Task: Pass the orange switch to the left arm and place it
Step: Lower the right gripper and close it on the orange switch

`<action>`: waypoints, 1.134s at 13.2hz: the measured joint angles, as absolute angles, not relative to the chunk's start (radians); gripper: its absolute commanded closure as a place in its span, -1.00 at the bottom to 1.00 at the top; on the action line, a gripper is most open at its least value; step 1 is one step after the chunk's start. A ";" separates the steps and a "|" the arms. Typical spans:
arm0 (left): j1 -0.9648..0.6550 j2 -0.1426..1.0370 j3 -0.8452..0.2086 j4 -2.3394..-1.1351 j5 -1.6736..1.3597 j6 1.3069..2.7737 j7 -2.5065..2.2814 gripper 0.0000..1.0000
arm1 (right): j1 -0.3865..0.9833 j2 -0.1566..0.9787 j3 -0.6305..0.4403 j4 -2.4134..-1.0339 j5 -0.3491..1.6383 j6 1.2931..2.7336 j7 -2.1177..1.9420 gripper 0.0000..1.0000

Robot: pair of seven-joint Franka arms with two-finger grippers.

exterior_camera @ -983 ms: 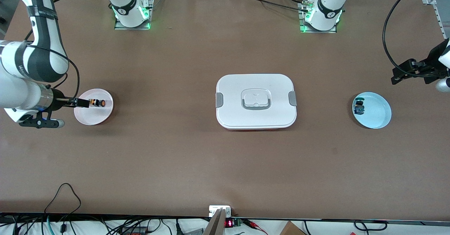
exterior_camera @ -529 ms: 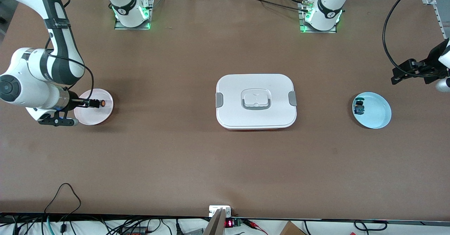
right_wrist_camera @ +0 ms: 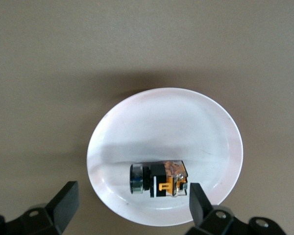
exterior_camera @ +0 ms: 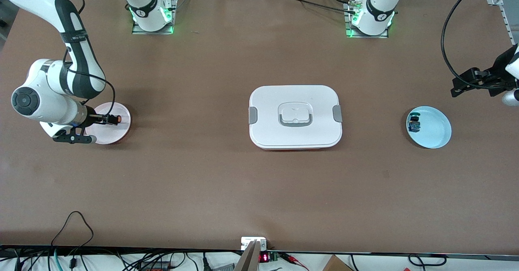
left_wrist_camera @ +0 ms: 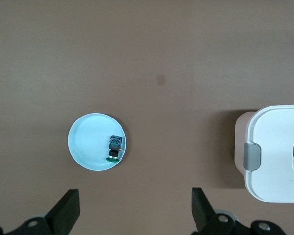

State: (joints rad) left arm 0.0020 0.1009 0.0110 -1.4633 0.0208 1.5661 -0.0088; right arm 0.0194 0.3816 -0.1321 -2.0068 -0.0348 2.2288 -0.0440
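Transfer had barely begun: the orange switch (right_wrist_camera: 158,179) lay ungripped on the pink plate (exterior_camera: 121,109), at nine o'clock from the box (exterior_camera: 295,116), the right end effector (right_wrist_camera: 130,208) spread over it, while the left end effector (left_wrist_camera: 134,215) waited apart above the blue plate (left_wrist_camera: 88,147).

Your front camera sits high, facing the arm bases along the table's (exterior_camera: 211,181) top edge. Your left wrist camera looks straight down from well above the blue plate (left_wrist_camera: 88,147) and the box (left_wrist_camera: 274,156), both also in front view. Your right wrist camera looks down, close over the pink plate (right_wrist_camera: 161,122).
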 measured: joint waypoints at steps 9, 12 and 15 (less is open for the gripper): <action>0.002 0.101 0.011 -1.463 0.021 1.565 -0.009 -1.00 | -0.012 0.403 -0.132 -2.090 -0.046 2.384 -0.132 -1.00; 0.002 0.101 0.011 -1.463 0.021 1.565 -0.009 -1.00 | -0.012 0.413 -0.132 -2.136 -0.047 2.455 -0.147 -1.00; 0.002 0.101 0.011 -1.463 0.021 1.565 -0.009 -1.00 | -0.017 0.415 -0.133 -2.145 -0.047 2.464 -0.159 -1.00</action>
